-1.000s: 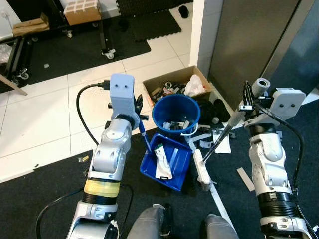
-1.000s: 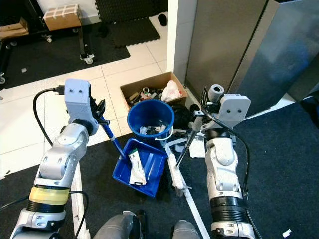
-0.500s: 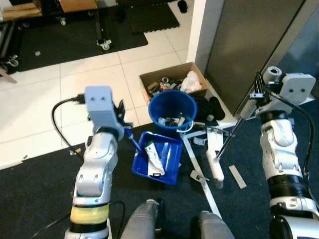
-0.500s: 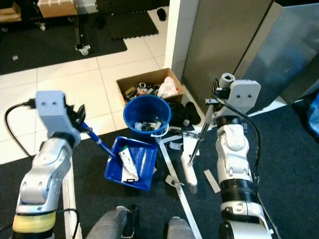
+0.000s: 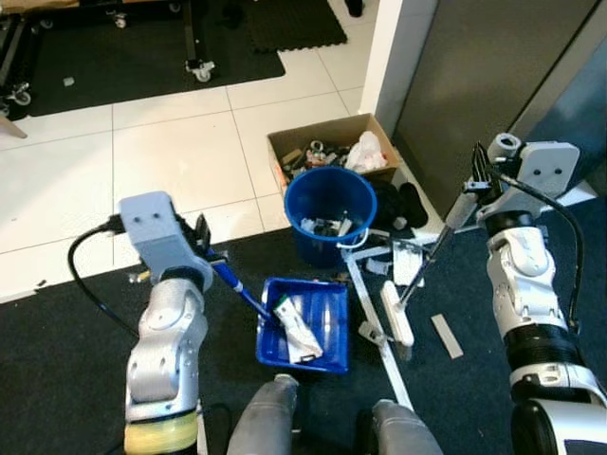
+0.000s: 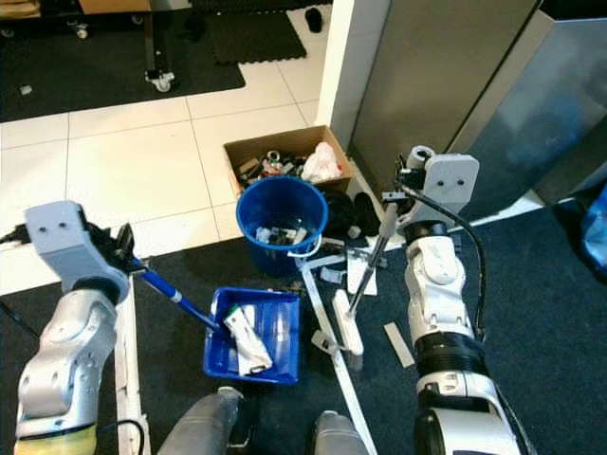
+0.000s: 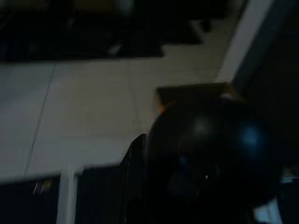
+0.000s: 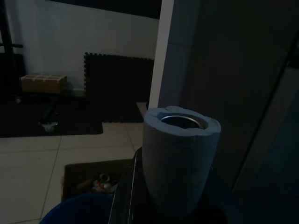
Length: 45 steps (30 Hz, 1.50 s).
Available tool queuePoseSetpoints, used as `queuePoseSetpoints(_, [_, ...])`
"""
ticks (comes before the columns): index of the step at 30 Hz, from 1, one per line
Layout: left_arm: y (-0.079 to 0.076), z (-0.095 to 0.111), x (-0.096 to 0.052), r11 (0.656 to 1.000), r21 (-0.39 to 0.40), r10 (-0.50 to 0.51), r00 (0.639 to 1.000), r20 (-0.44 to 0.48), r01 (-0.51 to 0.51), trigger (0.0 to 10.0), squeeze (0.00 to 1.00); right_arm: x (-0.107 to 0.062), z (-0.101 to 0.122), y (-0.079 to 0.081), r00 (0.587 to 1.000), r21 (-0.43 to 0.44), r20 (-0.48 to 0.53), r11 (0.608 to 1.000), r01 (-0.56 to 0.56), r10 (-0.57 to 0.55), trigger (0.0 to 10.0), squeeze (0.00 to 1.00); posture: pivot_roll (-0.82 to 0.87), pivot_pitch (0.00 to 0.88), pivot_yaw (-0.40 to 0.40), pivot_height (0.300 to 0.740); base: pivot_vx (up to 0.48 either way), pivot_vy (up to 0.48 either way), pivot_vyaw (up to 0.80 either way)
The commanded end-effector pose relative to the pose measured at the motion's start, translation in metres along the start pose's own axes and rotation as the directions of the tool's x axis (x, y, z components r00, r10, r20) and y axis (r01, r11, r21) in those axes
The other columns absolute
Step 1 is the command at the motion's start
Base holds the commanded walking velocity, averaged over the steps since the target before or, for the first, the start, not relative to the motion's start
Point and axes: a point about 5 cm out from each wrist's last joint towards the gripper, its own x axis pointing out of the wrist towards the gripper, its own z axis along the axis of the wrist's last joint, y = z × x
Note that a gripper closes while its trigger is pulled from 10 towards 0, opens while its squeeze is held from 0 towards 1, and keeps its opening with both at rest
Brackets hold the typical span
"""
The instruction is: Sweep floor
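- Right gripper [image 5: 471, 192] clamped on grey-handled broom [image 5: 429, 258]; its white head [image 5: 396, 312] rests on dark carpet, shaft slanting toward robot.
- Left gripper [image 5: 205, 248] clamped on blue plastic dustpan [image 5: 305, 322], lying left of broom head, nearby.
- Paper scraps [image 5: 410, 263] lie beside the head.

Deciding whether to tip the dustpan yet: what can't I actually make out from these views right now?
- Blue bucket: its contents, too small in the eye views.
- Left wrist view: dark and blurred; the dustpan handle's end blocks it.
- Right wrist view: the broom handle's top hides the floor.
- Dustpan: the crumpled item inside can't be identified.
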Motion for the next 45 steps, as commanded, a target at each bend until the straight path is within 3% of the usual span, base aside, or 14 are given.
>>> queuePoseSetpoints(1, [-0.012,0.01,0.003,0.996,-0.001,-0.092,0.994,0.05,0.092,10.0,0.0,0.001,0.005,-0.006,0.999,-0.012,0.04,1.0,0.024,-0.024,10.0,0.0,0.03,0.112,-0.021,0.74,0.0,0.0,0.0])
queuePoseSetpoints(4, [-0.015,0.013,0.004,0.993,-0.004,-0.122,0.991,0.055,0.122,10.0,0.0,0.001,0.005,-0.007,0.999,-0.011,0.042,1.0,0.027,-0.027,10.0,0.0,0.03,0.111,-0.019,0.74,0.0,0.0,0.0])
queuePoseSetpoints(9, [-0.026,0.038,0.013,0.972,0.019,-0.233,0.963,0.133,0.233,10.0,0.0,-0.003,0.003,-0.008,0.998,-0.006,0.048,0.999,0.043,-0.042,10.0,0.0,0.01,0.099,0.005,0.74,0.0,0.0,0.0])
queuePoseSetpoints(15, [-0.036,0.052,0.016,0.946,-0.062,-0.304,0.939,0.163,0.317,10.0,0.0,-0.003,0.002,-0.007,0.998,-0.003,0.053,0.999,0.047,-0.047,10.0,0.0,0.01,0.095,0.01,0.74,0.0,0.0,0.0])
queuePoseSetpoints(23, [-0.046,0.053,0.021,0.907,-0.137,-0.375,0.913,0.163,0.397,10.0,0.0,0.0,0.004,-0.004,0.997,0.001,0.061,0.999,0.041,-0.041,10.0,0.0,0.0,0.079,0.014,0.74,0.0,0.0,0.0])
queuePoseSetpoints(33, [-0.065,0.07,0.026,0.866,-0.153,-0.44,0.871,0.22,0.476,10.0,0.0,0.001,0.005,-0.003,0.997,-0.002,0.065,0.999,0.034,-0.034,10.0,0.0,-0.01,0.076,0.01,0.74,0.0,0.0,0.0])
queuePoseSetpoints(34, [-0.074,0.076,0.028,0.846,-0.155,-0.469,0.851,0.236,0.51,10.0,0.0,0.002,0.005,-0.001,0.997,0.0,0.066,1.0,0.03,-0.029,10.0,0.0,-0.01,0.076,0.011,0.74,0.0,0.0,0.0])
queuePoseSetpoints(40, [-0.094,0.081,0.031,0.817,-0.139,-0.519,0.819,0.243,0.559,10.0,0.0,0.001,0.004,0.002,0.997,0.003,0.068,1.0,0.023,-0.023,10.0,0.0,-0.02,0.08,0.02,0.74,0.0,0.0,0.0])
queuePoseSetpoints(45, [-0.099,0.083,0.029,0.809,-0.122,-0.536,0.807,0.249,0.575,10.0,0.0,0.0,0.003,0.002,0.997,0.003,0.067,1.0,0.023,-0.023,10.0,0.0,-0.02,0.082,0.02,0.74,0.0,0.0,0.0])
